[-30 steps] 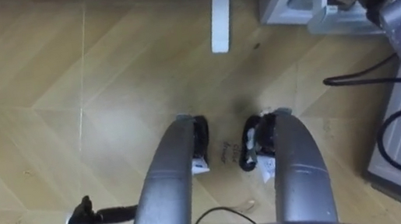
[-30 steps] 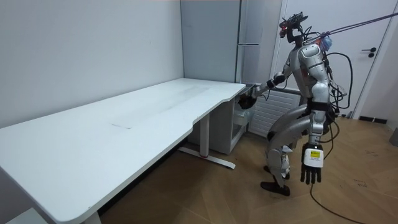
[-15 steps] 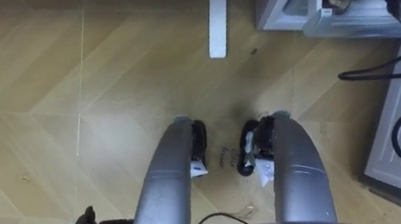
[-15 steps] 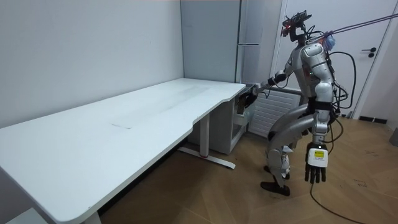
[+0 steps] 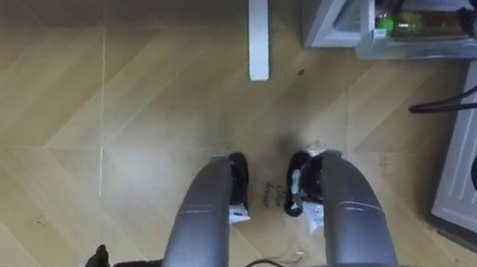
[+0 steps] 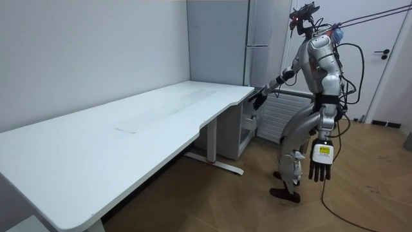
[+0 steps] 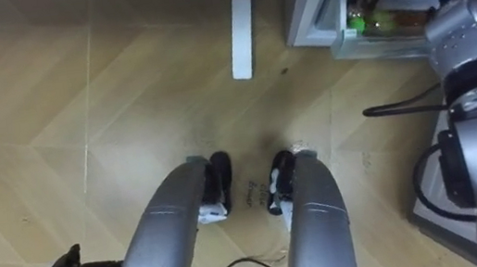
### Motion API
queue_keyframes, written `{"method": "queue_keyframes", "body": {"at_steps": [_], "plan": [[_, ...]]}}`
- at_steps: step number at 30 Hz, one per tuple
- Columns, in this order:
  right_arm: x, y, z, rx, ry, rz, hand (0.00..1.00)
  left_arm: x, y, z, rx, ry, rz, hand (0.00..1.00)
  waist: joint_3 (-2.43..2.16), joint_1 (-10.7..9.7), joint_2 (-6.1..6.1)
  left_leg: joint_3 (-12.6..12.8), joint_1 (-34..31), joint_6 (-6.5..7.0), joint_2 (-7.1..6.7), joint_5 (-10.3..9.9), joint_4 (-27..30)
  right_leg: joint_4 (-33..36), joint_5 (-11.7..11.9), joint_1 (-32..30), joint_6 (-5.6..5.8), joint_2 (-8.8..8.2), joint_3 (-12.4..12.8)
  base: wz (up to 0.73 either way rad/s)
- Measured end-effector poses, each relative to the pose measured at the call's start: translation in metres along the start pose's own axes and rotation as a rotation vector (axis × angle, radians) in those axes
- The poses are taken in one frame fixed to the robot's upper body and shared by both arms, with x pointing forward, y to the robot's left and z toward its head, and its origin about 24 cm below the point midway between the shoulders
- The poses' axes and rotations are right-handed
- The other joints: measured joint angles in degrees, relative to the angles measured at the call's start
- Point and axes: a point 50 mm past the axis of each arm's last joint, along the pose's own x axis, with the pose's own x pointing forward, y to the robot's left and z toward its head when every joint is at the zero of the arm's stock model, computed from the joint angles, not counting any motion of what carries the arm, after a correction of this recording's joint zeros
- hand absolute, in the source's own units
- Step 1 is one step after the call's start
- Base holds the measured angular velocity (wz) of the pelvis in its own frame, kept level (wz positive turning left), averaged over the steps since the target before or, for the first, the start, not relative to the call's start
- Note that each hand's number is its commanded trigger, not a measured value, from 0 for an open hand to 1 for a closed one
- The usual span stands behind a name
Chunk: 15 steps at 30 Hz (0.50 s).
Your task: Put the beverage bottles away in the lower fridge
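Left robot hand (image 6: 320,169) hangs open, empty. Right robot hand (image 6: 259,99), grip indiscernible, at open fridge. Bottles (image 5: 415,26) lie inside open fridge (image 5: 333,8).

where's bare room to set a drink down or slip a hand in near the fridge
Bare: the whole white desk top, and the wood floor between the desk legs. Crowded: the lower fridge, where bottles fill the front shelf and the right hand reaches out above it.
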Motion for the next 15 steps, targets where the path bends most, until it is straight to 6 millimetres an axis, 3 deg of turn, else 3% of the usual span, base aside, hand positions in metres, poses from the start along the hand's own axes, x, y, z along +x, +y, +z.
{"method": "queue_keyframes", "body": {"at_steps": [15], "plan": [[0.003, -0.033, -0.013, -0.023, 0.027, -0.072, 0.00, 0.000, 0.004, -0.004, -0.063, 0.024, 0.015, 0.00, -0.23, 0.3, 0.64, 1.0, 6.3, 1.09, 0.00, -0.2, -3.4, -3.5, 0.1, 6.2, 1.45, -0.06, 0.2, -0.01]]}}
